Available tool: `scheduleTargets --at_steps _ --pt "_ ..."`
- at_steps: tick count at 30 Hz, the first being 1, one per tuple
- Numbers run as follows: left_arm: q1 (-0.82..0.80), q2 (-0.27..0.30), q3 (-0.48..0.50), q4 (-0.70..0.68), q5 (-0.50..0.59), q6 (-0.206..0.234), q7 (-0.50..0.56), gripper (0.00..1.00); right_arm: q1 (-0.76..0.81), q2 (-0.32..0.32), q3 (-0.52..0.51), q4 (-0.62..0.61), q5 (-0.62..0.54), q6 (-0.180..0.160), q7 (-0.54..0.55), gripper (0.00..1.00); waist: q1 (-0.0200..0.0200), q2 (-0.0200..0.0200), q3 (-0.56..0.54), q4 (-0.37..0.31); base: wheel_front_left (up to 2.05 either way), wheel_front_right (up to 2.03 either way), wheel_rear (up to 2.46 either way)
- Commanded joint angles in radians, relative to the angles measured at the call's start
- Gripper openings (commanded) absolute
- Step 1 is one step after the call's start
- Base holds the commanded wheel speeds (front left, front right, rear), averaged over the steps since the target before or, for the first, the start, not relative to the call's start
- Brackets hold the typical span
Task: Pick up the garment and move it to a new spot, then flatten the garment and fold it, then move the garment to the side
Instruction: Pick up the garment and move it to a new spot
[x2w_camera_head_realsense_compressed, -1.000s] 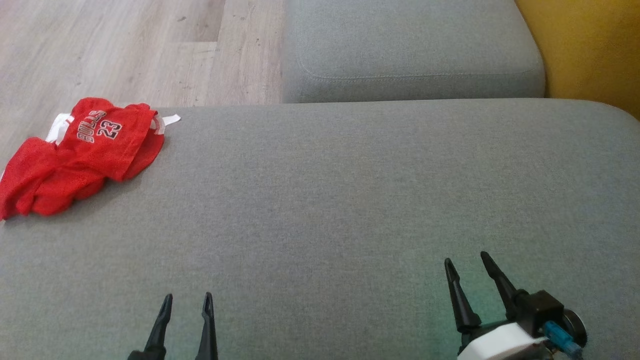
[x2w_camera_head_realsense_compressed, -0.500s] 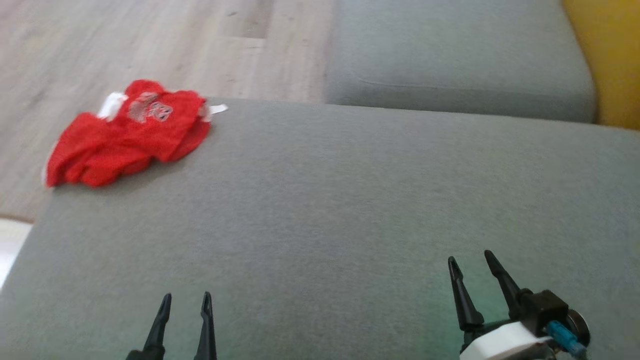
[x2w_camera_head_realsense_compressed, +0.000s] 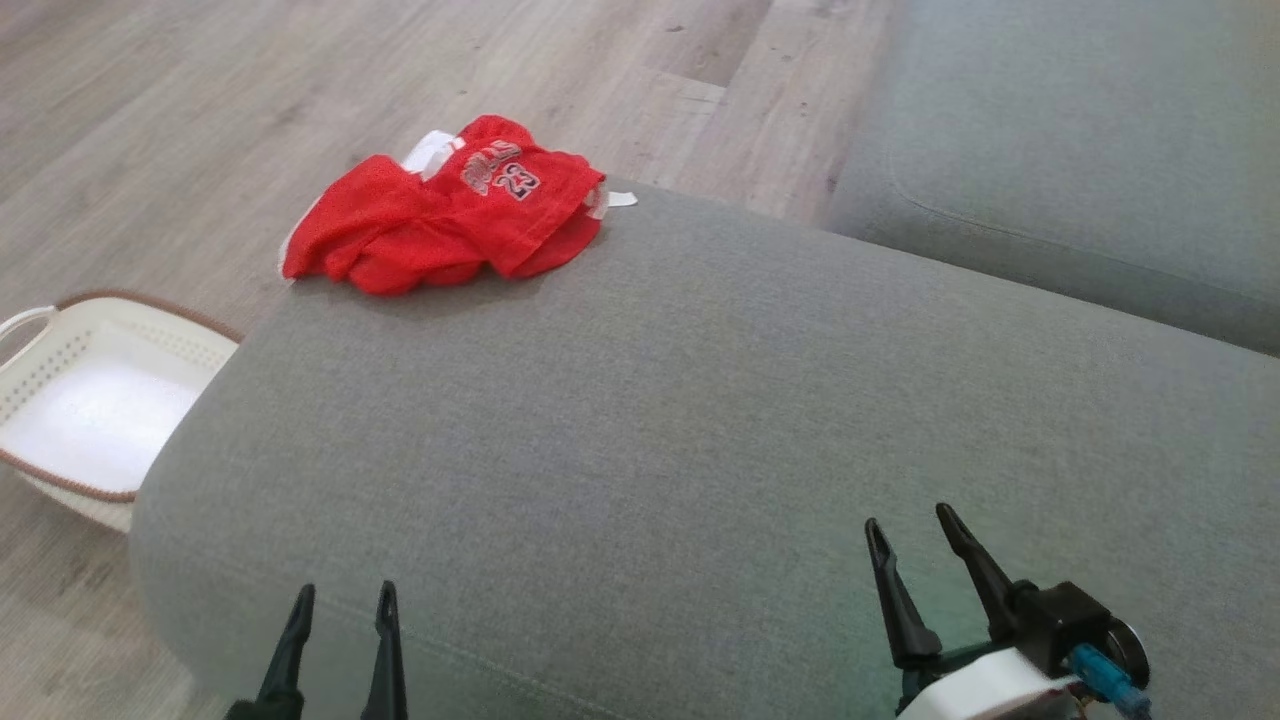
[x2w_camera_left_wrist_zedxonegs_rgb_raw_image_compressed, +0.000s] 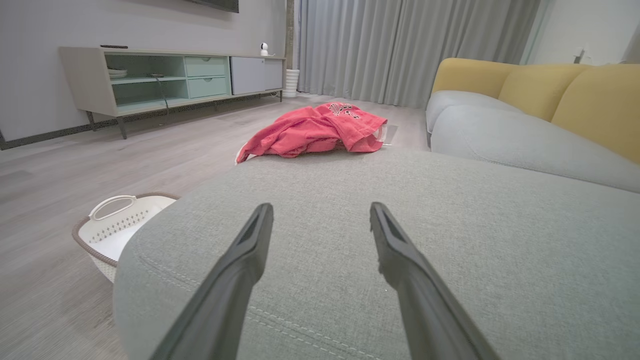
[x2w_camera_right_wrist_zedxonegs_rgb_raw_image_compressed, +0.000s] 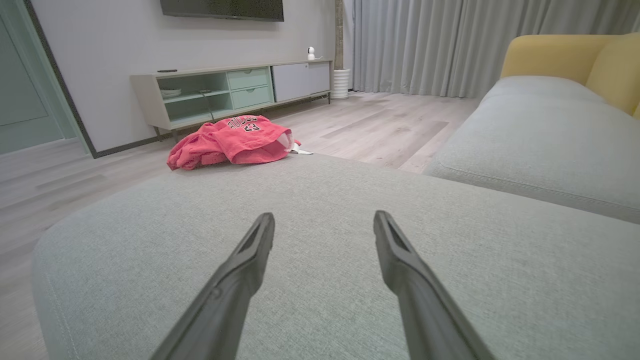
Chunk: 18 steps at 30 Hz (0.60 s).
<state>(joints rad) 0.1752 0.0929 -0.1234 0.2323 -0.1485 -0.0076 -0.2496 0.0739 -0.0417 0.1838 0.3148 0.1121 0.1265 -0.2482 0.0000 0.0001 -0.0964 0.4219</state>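
Left gripper (x2w_camera_head_realsense_compressed: 346, 589) and right gripper (x2w_camera_head_realsense_compressed: 908, 518) both hover with fingers spread and nothing between them, over the near part of the grey cushion (x2w_camera_head_realsense_compressed: 700, 400). Beside its left end, a white basket (x2w_camera_head_realsense_compressed: 150, 312) sits on the floor. I see the red garment (x2w_camera_head_realsense_compressed: 440, 215) crumpled on the cushion's far left corner, well apart from both.

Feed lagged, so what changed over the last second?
The head camera swung left, bringing a white basket into view. Nothing was grasped or released. The red garment lies crumpled at the same far-left corner of the grey cushion; left claw and right claw stay open and empty.
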Motion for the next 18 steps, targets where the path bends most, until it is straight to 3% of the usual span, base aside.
scheduleTargets --at_steps 1,10,18 --pt "-0.026 0.007 0.042 -0.042 -0.003 0.009 -0.012 1.0 -0.035 -0.008 0.027 -0.034 0.007 0.004 -0.014 1.0 0.0 -0.0001 0.001 0.021 0.0 0.0 0.0" --pt "-0.019 0.011 0.048 -0.071 -0.004 0.014 -0.012 1.0 -0.031 -0.008 0.031 -0.038 -0.002 0.004 -0.014 1.0 0.0 -0.0001 0.008 0.021 0.0 0.0 0.0" --pt "-0.085 0.052 0.09 -0.215 -0.019 0.001 -0.01 1.0 -0.029 -0.008 0.011 -0.064 -0.05 0.004 -0.014 1.0 0.0 -0.0001 0.061 -0.031 0.0 0.0 0.0"
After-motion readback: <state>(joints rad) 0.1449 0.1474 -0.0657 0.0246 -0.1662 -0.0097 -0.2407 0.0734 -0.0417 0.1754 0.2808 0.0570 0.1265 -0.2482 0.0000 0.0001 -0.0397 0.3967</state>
